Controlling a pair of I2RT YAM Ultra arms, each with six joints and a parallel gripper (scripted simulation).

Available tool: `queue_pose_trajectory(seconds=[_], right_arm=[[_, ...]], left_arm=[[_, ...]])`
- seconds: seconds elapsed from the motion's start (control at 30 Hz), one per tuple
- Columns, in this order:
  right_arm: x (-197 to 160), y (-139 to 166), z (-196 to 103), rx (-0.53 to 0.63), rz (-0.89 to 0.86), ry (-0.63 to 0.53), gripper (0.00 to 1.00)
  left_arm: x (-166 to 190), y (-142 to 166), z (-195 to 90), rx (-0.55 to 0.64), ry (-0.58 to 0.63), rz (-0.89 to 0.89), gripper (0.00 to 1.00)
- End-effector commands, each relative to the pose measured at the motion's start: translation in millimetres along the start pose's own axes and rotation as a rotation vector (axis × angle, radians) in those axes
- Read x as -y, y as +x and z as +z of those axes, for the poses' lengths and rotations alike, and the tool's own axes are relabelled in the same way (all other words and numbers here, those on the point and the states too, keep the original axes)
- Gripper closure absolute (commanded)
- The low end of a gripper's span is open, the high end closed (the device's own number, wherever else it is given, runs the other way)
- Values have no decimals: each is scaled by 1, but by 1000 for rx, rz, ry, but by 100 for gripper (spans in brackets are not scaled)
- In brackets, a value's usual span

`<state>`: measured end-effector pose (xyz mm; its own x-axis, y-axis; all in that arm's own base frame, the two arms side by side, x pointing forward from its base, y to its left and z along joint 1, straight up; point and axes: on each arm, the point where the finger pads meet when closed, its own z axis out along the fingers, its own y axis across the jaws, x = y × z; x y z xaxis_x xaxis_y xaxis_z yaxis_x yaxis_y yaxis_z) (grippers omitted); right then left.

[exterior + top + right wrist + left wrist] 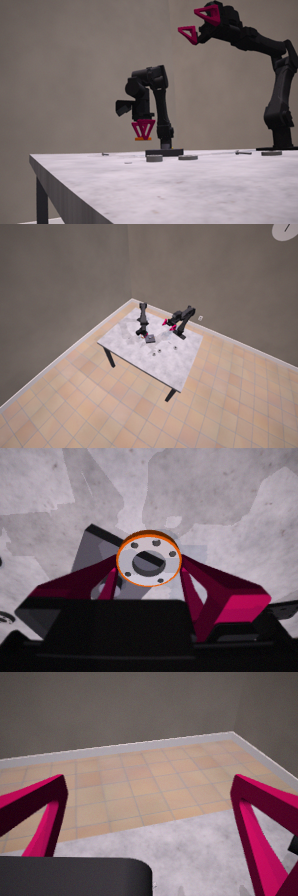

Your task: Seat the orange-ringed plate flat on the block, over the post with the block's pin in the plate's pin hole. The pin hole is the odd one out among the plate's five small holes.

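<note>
My right gripper [143,136] is shut on the orange-ringed plate, a grey disc with a big centre hole and small holes around it. It holds the plate flat in the air, a little above the table. The plate shows edge-on in the exterior view [143,138]. The dark square block [164,151] with its grey post [165,145] lies on the table just beside the plate; in the right wrist view the block [100,550] shows behind and under the plate. My left gripper [201,23] is open and empty, raised high, well away from the block.
Several grey round parts [154,158] [187,157] [271,152] lie on the table in front of the block. A small bolt [243,152] lies near the left arm's base, and another small piece [105,153] lies further back.
</note>
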<state>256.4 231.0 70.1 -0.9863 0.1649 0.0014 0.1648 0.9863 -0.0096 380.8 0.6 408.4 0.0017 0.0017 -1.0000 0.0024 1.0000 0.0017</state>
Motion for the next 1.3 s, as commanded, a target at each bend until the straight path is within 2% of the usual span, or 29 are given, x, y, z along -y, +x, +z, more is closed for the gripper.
queue_pose_trajectory(seconds=[0.0, 0.17, 0.33, 0.37, 0.4, 0.5, 0.63, 0.77, 0.9, 1.0, 1.1, 1.27], right_arm=[[-18, -5, -11, 33, -269, -49, 100], [-28, 0, -23, 65, -496, -72, 100], [-24, -5, -9, 42, -627, -49, 100], [-24, -6, -15, 58, -666, -57, 100], [-30, 6, -16, 57, -738, -56, 100], [-36, 8, -23, 84, -851, -70, 100], [-38, 9, -9, 54, -995, -47, 100], [-40, 19, -23, 75, -1155, -54, 100], [-39, 9, -16, 73, -1188, -48, 100], [-42, 25, -17, 63, -1317, -43, 100], [-47, 24, -9, 57, -1416, -36, 100], [-51, 28, -23, 100, -1575, -43, 100]], left_arm=[[1, -1, -1, -2, -2, -6, 0], [1, -1, -1, -2, -2, -6, 0], [1, -1, -1, -2, -2, -6, 0], [1, -1, -1, -2, -2, -6, 0], [1, -1, -1, -2, -2, -6, 0], [1, -1, -1, -2, -2, -6, 0], [1, -1, -1, -2, -2, -6, 0], [1, -1, -1, -2, -2, -6, 0], [1, -1, -1, -2, -2, -6, 0], [1, -1, -1, -2, -2, -6, 0], [1, -1, -1, -2, -2, -6, 0], [1, -1, -1, -2, -2, -6, 0]])
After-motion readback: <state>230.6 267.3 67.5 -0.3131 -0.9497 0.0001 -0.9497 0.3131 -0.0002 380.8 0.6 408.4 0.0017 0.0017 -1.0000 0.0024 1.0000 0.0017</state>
